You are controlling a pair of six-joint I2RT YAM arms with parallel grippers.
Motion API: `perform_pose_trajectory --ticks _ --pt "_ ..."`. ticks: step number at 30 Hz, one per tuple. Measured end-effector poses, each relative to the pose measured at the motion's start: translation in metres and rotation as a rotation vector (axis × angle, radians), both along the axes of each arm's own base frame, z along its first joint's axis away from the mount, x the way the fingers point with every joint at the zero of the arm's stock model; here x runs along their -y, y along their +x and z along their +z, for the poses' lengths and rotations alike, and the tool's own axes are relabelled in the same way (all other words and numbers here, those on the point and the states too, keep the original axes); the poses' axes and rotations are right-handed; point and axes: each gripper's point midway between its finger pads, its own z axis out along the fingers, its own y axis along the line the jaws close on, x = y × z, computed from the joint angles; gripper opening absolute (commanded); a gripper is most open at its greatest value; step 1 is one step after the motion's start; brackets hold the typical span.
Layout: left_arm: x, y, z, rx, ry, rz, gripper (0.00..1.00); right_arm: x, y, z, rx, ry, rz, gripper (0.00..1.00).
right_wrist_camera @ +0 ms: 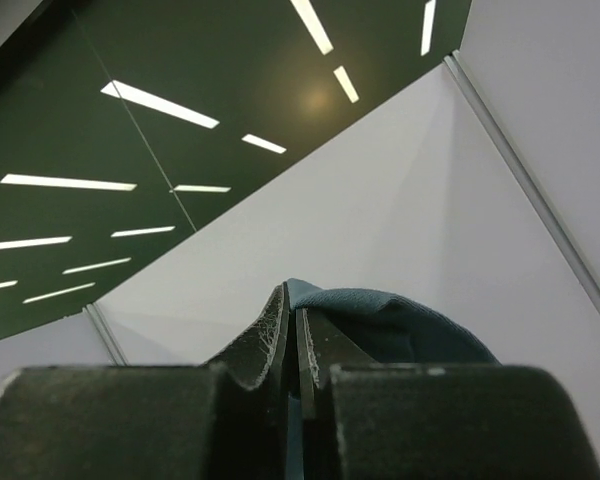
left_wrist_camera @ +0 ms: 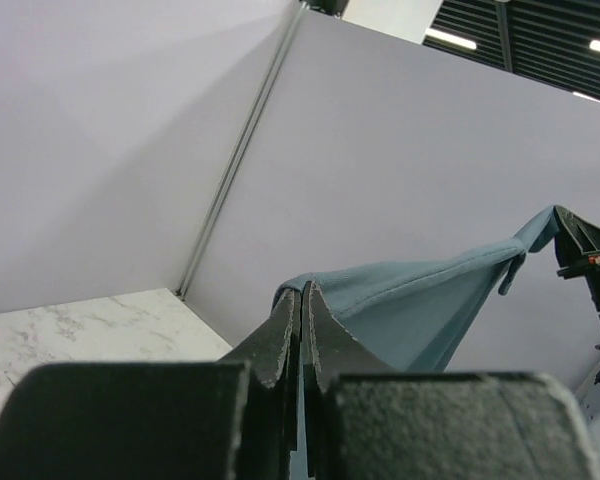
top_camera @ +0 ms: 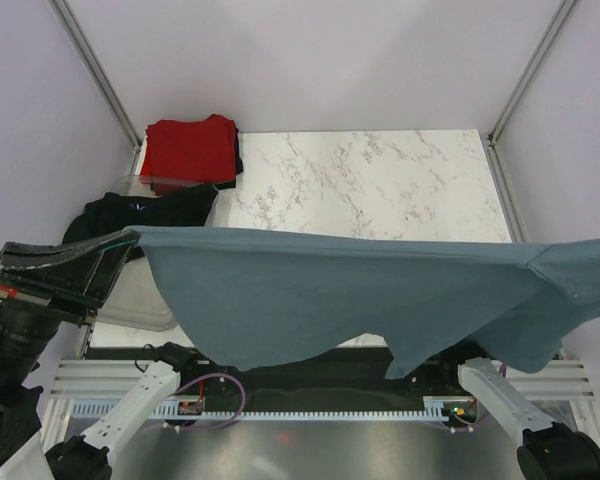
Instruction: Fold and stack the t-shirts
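Left claw [left_wrist_camera: 302, 292]: pinched tight on one end of the slate blue-grey t-shirt [top_camera: 360, 300]. Right claw [right_wrist_camera: 292, 300]: jaws nearly together, nipping the other end of the same cloth. Stretched wide between both and held in the air above the marble bench [top_camera: 380, 185], with lower edge sagging toward the near side. Folded red t-shirt [top_camera: 188, 150] at far-left corner; crumpled black t-shirt [top_camera: 140, 212] just in front, touching it, at far end of clear tray [top_camera: 135, 300].

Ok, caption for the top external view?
Blue-grey t-shirt stretched in the air above the table, left gripper pinching one end; red t-shirt and black t-shirt far left.
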Motion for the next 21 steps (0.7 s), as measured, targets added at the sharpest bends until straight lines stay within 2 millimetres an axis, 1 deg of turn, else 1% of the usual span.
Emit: perform_pose_trajectory --ticks 5,9,12,14,15,16,17,19,20,21 --pt "-0.002 -0.013 0.006 0.050 0.000 -0.010 0.02 0.002 -0.013 -0.001 0.024 -0.012 0.019 0.08" --pt "-0.005 -0.027 0.015 0.099 0.005 -0.021 0.02 0.001 -0.024 0.000 0.052 -0.032 0.032 0.07" --pt "-0.007 -0.033 0.020 0.135 0.011 -0.017 0.02 0.000 -0.025 0.000 0.051 -0.040 0.030 0.06" --pt "-0.006 -0.027 0.019 0.125 0.022 -0.004 0.02 0.000 -0.016 -0.003 0.027 -0.038 0.020 0.03" --pt "-0.006 -0.019 0.017 0.101 0.025 0.010 0.02 0.001 -0.008 -0.005 0.006 -0.032 0.009 0.02" --pt "-0.006 -0.007 0.013 0.064 0.024 0.036 0.02 0.002 0.005 -0.009 -0.027 -0.026 -0.006 0.01" --pt "-0.006 0.010 0.009 0.014 0.024 0.068 0.02 0.002 0.019 -0.013 -0.063 -0.022 -0.022 0.00" --pt "-0.003 0.062 -0.011 -0.133 0.040 0.158 0.02 0.003 0.070 -0.028 -0.185 -0.003 -0.083 0.00" --pt "0.000 0.086 -0.021 -0.195 0.054 0.193 0.02 0.003 0.104 -0.037 -0.262 0.006 -0.124 0.00" --pt "0.005 0.125 -0.039 -0.283 0.082 0.245 0.02 0.002 0.144 -0.048 -0.348 0.012 -0.168 0.00"
